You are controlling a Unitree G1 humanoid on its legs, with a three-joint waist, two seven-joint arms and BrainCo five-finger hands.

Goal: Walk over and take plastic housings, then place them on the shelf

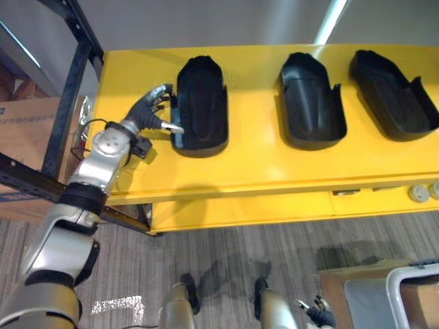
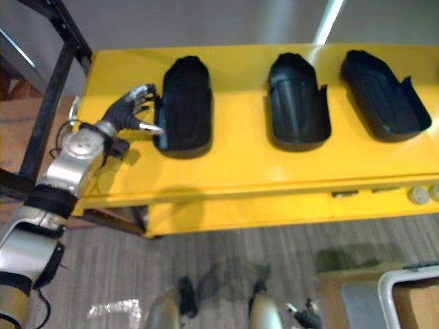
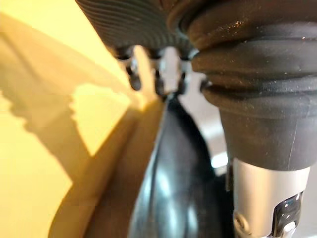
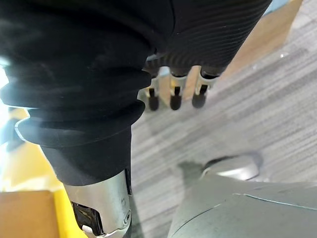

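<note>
Three black plastic housings lie open side up in a row on the yellow tabletop (image 1: 260, 171). The left robot hand (image 1: 154, 104) is at the nearest housing (image 1: 200, 103). Its fingers (image 1: 162, 91) are curled against the side wall and its thumb (image 1: 171, 127) is on the rim by the near corner, so it appears to pinch that wall. The left wrist view shows the glossy shell right under the fingers. The middle housing (image 1: 312, 103) sits well apart, on the far side of the gripped one from this hand, and the last housing (image 1: 394, 96) lies beyond it. The right robot hand (image 4: 171, 91) hangs low over the floor, fingers relaxed and empty.

The shells look thin, stiff, light and smooth, so probably slippery. Held by one wall, the housing could swing or slide, and a deep pinch at mid-wall seems the safer hold. Bare tabletop surrounds the hand and the front edge runs just behind the wrist. A black rack post (image 1: 72, 89) stands close outside the forearm, so lifting straight up and drawing back looks freer than sweeping outward
</note>
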